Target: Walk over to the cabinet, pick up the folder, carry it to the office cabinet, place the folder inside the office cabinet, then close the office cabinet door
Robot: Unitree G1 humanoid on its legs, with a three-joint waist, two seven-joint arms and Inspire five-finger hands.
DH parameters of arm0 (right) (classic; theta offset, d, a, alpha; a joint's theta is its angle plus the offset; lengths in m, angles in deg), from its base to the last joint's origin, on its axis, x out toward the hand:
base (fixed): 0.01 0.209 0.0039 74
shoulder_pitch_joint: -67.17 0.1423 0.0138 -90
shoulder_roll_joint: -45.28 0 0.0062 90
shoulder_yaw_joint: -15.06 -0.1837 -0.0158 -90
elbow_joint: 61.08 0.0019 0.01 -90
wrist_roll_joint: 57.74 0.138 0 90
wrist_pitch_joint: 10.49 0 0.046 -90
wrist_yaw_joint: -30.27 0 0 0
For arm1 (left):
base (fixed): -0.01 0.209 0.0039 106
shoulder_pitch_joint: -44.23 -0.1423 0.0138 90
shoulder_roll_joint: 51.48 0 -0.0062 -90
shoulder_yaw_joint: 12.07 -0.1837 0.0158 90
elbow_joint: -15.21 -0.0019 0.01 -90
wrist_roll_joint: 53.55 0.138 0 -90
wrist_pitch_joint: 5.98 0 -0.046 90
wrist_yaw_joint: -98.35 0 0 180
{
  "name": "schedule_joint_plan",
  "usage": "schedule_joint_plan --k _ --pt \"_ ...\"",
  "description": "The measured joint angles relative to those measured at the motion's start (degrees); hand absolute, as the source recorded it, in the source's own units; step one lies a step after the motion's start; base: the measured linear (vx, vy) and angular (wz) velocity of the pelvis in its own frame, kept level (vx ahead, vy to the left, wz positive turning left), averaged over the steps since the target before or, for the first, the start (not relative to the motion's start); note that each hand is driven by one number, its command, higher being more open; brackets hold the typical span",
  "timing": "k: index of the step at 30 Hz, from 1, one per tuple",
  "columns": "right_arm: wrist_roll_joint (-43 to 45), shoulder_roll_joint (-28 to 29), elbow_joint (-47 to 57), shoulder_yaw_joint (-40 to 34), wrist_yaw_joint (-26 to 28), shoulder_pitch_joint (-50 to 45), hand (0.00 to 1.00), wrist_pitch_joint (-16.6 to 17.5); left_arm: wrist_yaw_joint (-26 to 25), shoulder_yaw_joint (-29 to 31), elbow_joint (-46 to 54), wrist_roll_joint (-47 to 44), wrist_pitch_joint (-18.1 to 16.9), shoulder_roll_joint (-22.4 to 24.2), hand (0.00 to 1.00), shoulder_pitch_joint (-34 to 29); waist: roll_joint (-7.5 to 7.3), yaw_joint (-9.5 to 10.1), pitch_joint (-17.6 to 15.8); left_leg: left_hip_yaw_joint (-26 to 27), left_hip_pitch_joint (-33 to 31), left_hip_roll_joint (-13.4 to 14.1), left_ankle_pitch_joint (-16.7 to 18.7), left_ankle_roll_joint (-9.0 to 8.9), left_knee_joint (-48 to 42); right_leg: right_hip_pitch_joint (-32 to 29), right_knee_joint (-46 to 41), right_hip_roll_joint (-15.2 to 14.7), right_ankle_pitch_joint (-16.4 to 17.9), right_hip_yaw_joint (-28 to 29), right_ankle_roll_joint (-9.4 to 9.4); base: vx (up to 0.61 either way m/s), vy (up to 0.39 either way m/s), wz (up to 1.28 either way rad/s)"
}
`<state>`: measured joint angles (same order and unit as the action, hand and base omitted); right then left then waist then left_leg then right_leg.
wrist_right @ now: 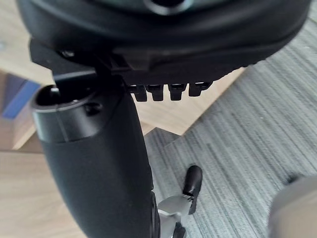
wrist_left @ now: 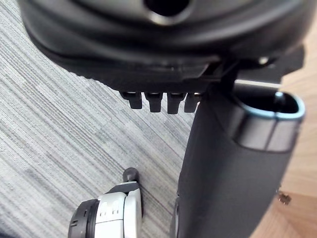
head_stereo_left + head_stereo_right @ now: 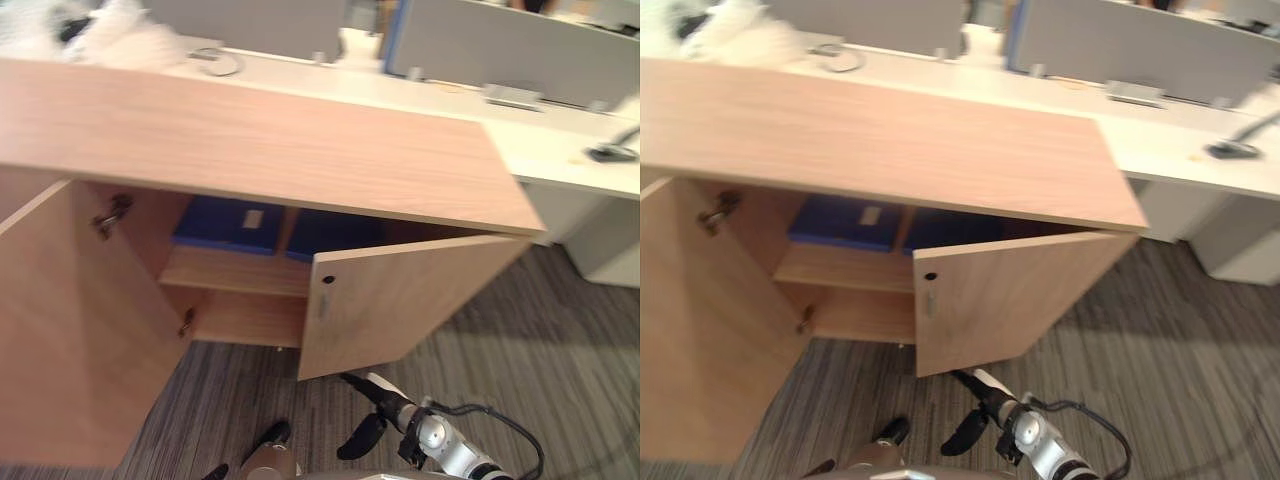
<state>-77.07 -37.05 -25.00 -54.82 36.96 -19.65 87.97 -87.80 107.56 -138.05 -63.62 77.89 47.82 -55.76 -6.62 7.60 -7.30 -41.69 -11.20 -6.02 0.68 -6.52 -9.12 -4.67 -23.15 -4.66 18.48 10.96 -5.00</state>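
The wooden office cabinet [image 3: 250, 130] stands before me with both doors swung out. A blue folder [image 3: 225, 222] lies on the upper shelf inside, and a second blue one [image 3: 325, 235] sits beside it, partly hidden by the right door [image 3: 400, 300]. My right hand [image 3: 385, 400] hangs low in front of that door's lower edge, apart from it, fingers relaxed and holding nothing; its thumb [image 1: 99, 168] shows large in the right wrist view. My left hand [image 3: 268, 437] is low over the carpet, also open and empty, with its thumb [image 2: 233, 168] in the left wrist view.
The left door [image 3: 70, 330] stands wide open at my left. Behind the cabinet runs a white desk [image 3: 560, 150] with grey partitions [image 3: 500, 45] and a crumpled white bundle [image 3: 120, 35]. Grey striped carpet [image 3: 540, 340] spreads to the right.
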Motion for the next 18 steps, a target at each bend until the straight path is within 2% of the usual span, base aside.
schedule_joint_plan --k 1,2,3,5,6,10,15,16,17,18 --pt "1.0 0.5 -2.6 -2.1 -1.0 -0.1 1.00 -0.6 -0.3 -0.1 0.2 0.8 0.0 0.1 1.00 0.6 0.51 -0.13 0.0 -1.9 0.1 0.0 -0.2 -0.57 0.2 1.0 0.5 0.1 0.0 -2.4 0.73 -0.11 -0.205 1.54" --pt "2.6 1.2 -6.7 -5.2 -2.5 -0.7 1.00 -1.5 -0.9 -0.8 1.0 1.9 -0.2 0.6 1.00 0.6 1.66 0.09 0.5 -4.2 0.0 0.9 -0.6 -1.25 1.5 2.0 2.6 0.6 -0.1 -5.5 1.86 -0.07 -0.150 1.22" --pt "4.3 1.2 -9.5 -6.9 -3.5 -1.8 1.00 -2.2 -0.9 -2.1 1.0 2.6 0.0 1.3 1.00 0.2 2.43 -0.14 0.6 -4.3 -0.9 0.8 -0.7 -1.62 0.4 3.0 4.2 0.7 -0.4 -8.0 2.43 -0.04 -0.135 1.12" --pt "6.6 1.1 -10.4 -9.9 -3.9 -3.4 1.00 -3.6 -1.0 -3.7 1.0 3.3 0.3 2.2 1.00 -0.3 3.25 -0.19 0.9 -4.0 -2.0 0.4 -0.7 -2.01 -0.9 4.1 5.8 1.1 -0.6 -10.6 2.33 0.02 -0.141 0.79" --pt "7.1 0.8 -10.6 -10.6 -4.4 -4.1 1.00 -3.6 -0.9 -4.6 1.0 3.4 0.4 2.6 1.00 -0.5 3.07 -0.29 1.0 -5.2 -1.8 0.8 -1.4 -3.25 0.5 5.6 7.6 1.5 -0.9 -12.2 2.53 0.07 -0.167 0.68" --pt "8.2 2.1 -11.1 -14.1 -5.1 -4.6 1.00 -3.7 -0.9 -7.8 3.1 3.8 0.4 2.6 1.00 -0.6 1.60 -0.19 0.6 -6.6 -1.0 0.4 -1.6 -3.61 1.1 9.7 11.6 1.8 -1.5 -15.9 2.91 0.08 -0.101 0.49" --pt "8.6 3.8 -10.3 -17.2 -5.7 -4.6 1.00 -3.7 -0.7 -10.8 6.6 3.7 -0.3 3.3 1.00 0.3 2.84 -0.17 -0.3 -5.9 -0.4 0.2 -2.4 -3.37 1.1 12.0 12.3 2.2 -1.6 -19.0 3.16 0.05 -0.041 0.30" --pt "8.8 4.0 -10.2 -17.9 -5.8 -4.6 1.00 -3.7 -0.7 -11.0 7.1 3.6 -0.3 3.3 1.00 0.4 2.94 -0.33 -0.4 -4.2 -0.9 0.2 -2.9 -2.99 1.1 12.1 12.3 2.1 -1.6 -19.5 3.21 0.00 0.011 0.43" --pt "9.5 5.0 -10.1 -19.8 -5.9 -4.7 1.00 -3.7 -0.8 -11.2 7.5 3.2 -0.4 3.3 1.00 1.0 2.60 -0.74 -0.9 3.2 -2.3 0.9 -2.6 0.73 -0.1 12.0 12.2 1.4 -1.8 -20.9 3.47 -0.01 0.051 0.48" --pt "11.0 6.0 -10.0 -22.6 -6.1 -4.7 1.00 -4.0 -0.6 -10.9 7.6 2.1 -0.4 3.2 1.00 1.9 2.41 -1.10 -2.1 15.4 -6.1 2.1 -0.2 3.98 -8.4 12.7 12.0 0.5 -1.8 -22.7 3.47 0.03 0.084 0.46"
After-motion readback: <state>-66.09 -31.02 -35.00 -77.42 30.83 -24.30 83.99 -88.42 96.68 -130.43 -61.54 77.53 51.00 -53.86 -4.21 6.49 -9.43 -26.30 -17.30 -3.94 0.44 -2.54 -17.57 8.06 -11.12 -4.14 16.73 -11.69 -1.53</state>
